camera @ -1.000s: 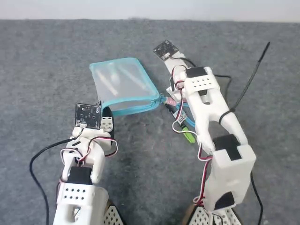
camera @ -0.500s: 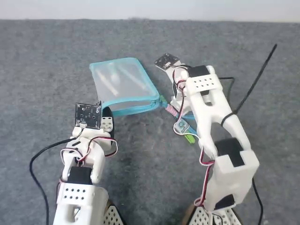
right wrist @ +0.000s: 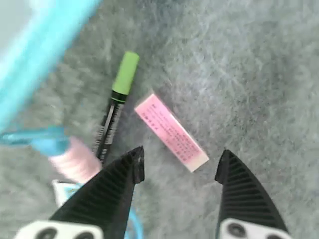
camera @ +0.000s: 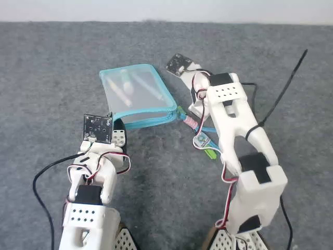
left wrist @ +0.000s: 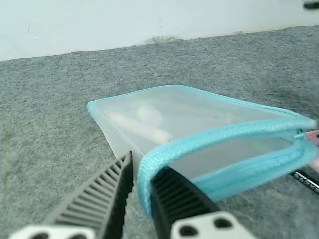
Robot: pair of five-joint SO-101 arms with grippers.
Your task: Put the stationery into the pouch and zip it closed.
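Blue-edged, the pouch (camera: 136, 96) lies on the grey counter (camera: 52, 78) in the high view, with pens (camera: 126, 89) showing through it. From the left wrist, the left hand (left wrist: 143, 165) pinches the pouch's zip edge, and it should grip tight so the mouth does not flop. From the right wrist, the right hand (right wrist: 181, 151) is spread wide, the pink eraser (right wrist: 172, 132) lies slanted between its fingers (right wrist: 112, 184) beside a green-capped pen (right wrist: 115, 104), so it should drop straight down and squeeze only the eraser.
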